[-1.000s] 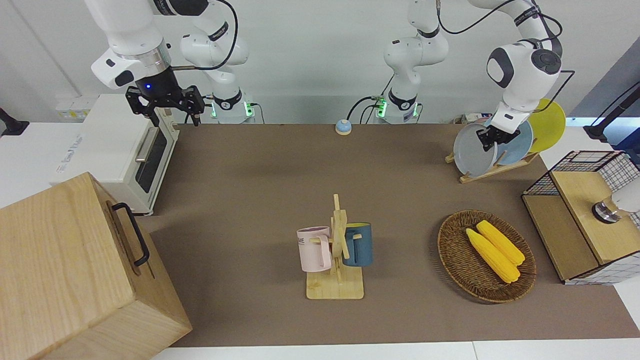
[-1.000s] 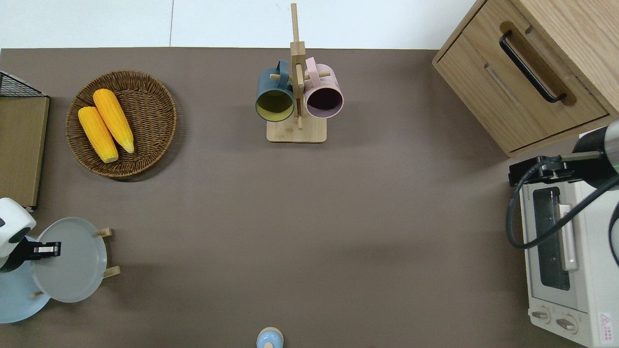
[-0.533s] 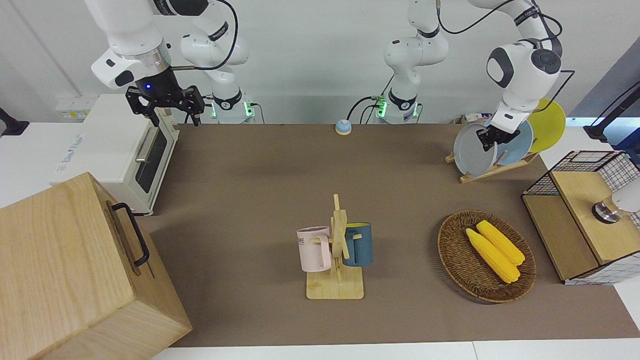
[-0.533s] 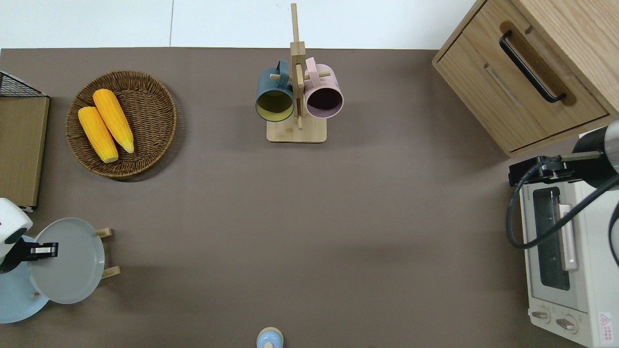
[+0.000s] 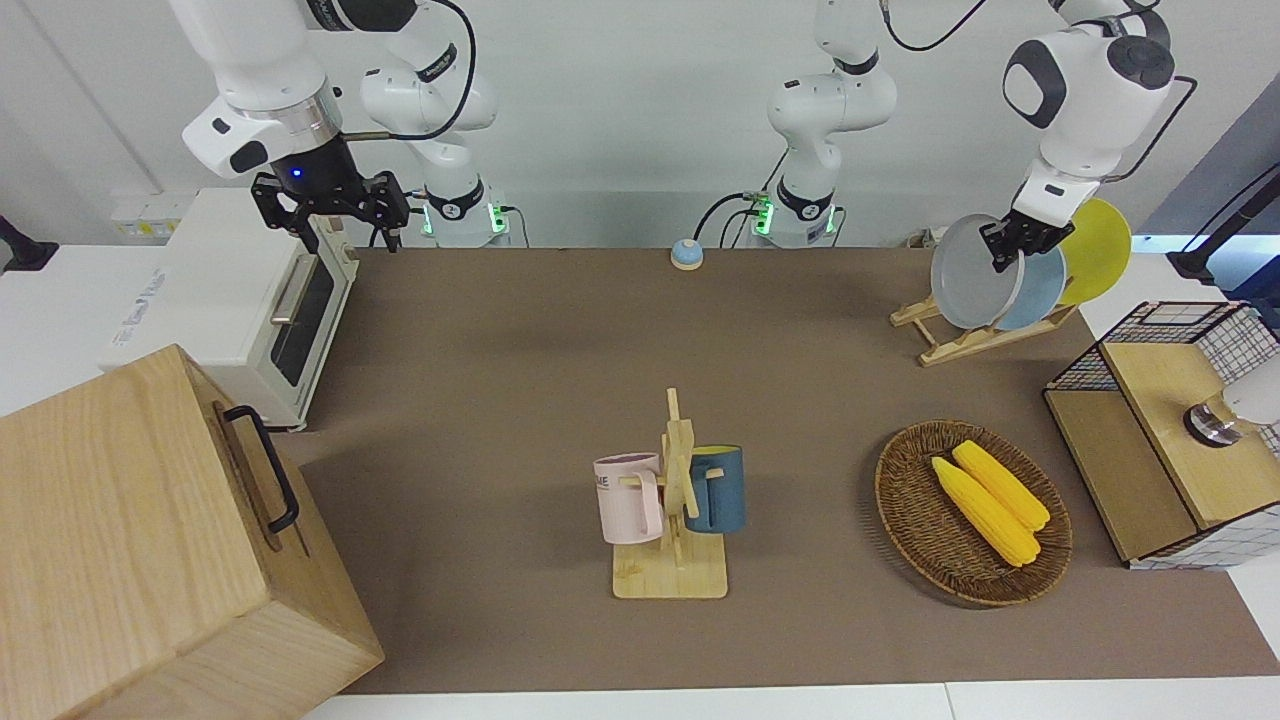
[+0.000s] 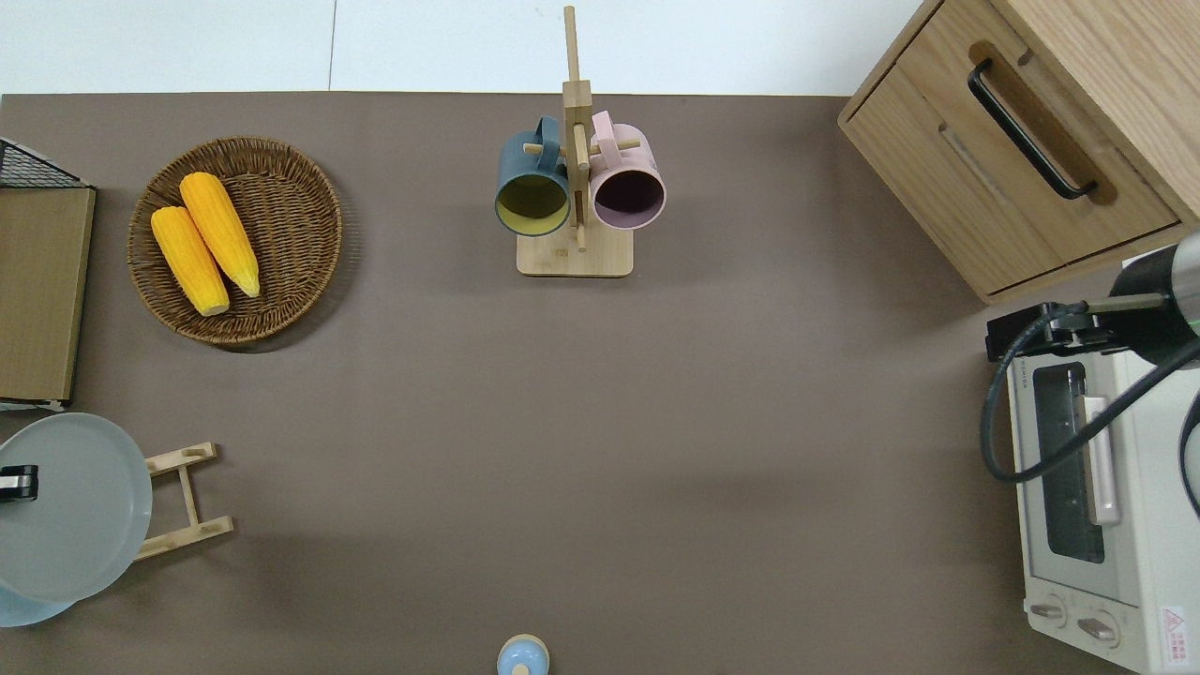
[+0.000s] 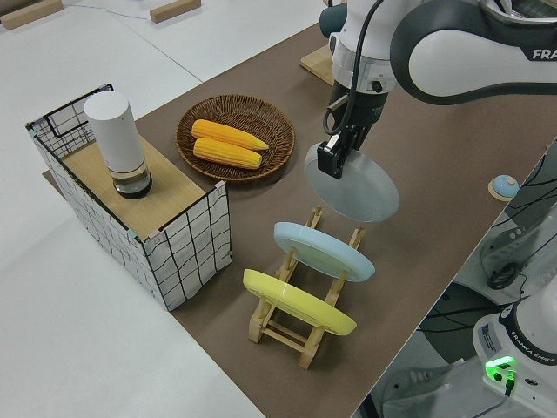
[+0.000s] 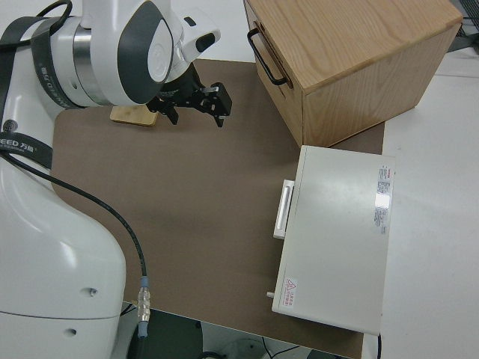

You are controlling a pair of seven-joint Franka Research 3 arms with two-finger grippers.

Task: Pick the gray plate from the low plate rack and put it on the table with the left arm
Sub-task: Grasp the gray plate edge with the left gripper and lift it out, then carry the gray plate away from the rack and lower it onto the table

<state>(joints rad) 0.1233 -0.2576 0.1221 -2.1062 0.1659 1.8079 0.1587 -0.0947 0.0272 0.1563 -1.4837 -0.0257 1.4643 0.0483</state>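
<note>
Gray plate (image 7: 352,187) in left gripper (image 7: 331,160) above low plate rack (image 7: 300,313), light-blue plate (image 7: 324,251) beneath

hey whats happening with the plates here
The left arm's hand is shut on the rim of the gray plate and holds it in the air, clear of the low plate rack. The light-blue plate and the yellow plate sit in the rack. The gray plate has not yet been set on the table. The right arm is parked.
</note>
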